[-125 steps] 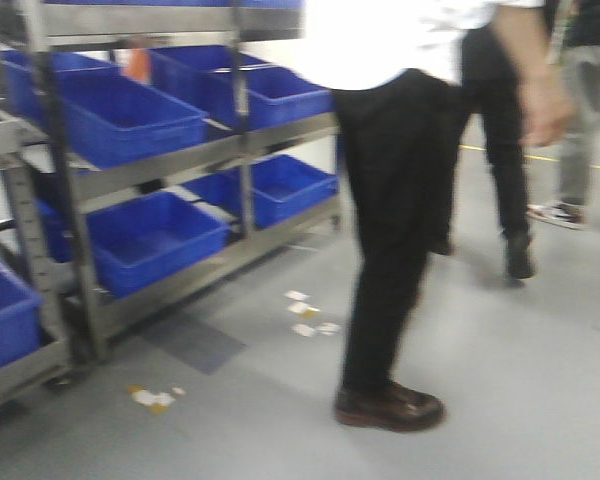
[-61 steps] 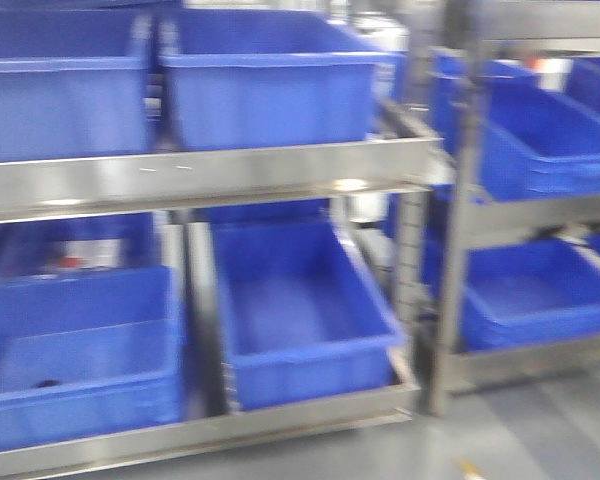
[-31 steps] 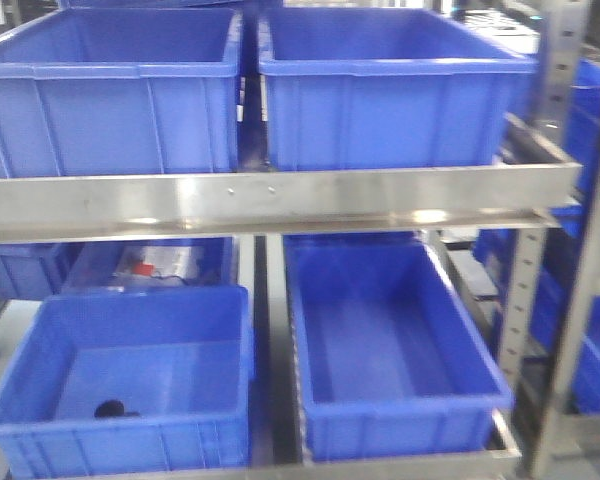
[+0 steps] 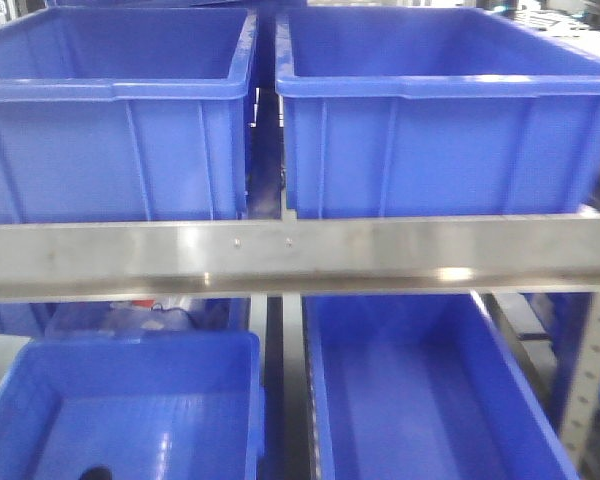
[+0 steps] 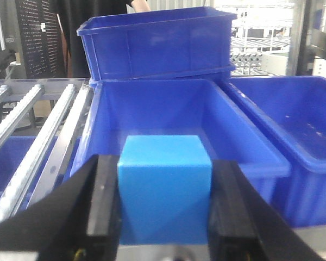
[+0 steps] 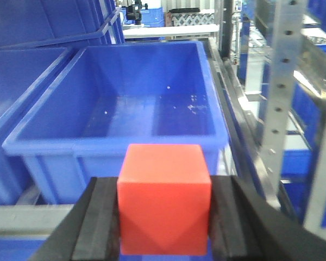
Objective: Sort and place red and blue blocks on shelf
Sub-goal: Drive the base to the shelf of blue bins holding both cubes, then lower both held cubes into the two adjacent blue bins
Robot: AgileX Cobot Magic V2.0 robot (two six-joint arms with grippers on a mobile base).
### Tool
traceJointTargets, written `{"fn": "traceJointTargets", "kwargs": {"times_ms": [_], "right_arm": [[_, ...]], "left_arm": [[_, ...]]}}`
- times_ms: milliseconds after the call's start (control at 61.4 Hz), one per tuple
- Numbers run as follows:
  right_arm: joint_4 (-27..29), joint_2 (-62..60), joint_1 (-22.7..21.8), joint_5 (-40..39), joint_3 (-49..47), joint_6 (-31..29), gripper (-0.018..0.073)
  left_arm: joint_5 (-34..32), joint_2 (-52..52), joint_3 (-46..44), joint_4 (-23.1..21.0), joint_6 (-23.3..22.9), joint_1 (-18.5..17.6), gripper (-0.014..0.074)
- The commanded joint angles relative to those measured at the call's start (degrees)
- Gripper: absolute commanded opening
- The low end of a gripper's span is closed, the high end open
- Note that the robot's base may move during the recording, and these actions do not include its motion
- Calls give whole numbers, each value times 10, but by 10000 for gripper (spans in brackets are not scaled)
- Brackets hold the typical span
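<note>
Left claw (image 5: 165, 190) is gripping the blue block (image 5: 164, 176) tight between its black fingers (image 5: 104, 201), and the right claw (image 6: 164, 215) is squeezing the red block (image 6: 164, 198) the same way. Both arms are reaching level, each staring into an open tub at twelve o'clock: the left tub (image 5: 157, 109) and the right tub (image 6: 146, 76), with roller rails (image 5: 43, 141) at ten o'clock of the left claw. Big change: the front view is swinging off the aisle and closing in on the shelf (image 4: 590, 370), its front bar (image 4: 380, 255) now crossing the whole frame. The approach is looking nearly done, and placing likely comes next.
</note>
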Motion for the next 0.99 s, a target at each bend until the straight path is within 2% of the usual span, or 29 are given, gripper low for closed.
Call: {"fn": "traceJointTargets", "kwargs": {"times_ms": [0, 978], "right_arm": [[-5, 3, -3, -51, -16, -6, 50], [-5, 3, -3, -51, -16, -6, 50]], "left_arm": [[-53, 5, -16, 0, -1, -1, 206], [-53, 5, -16, 0, -1, -1, 206]]}}
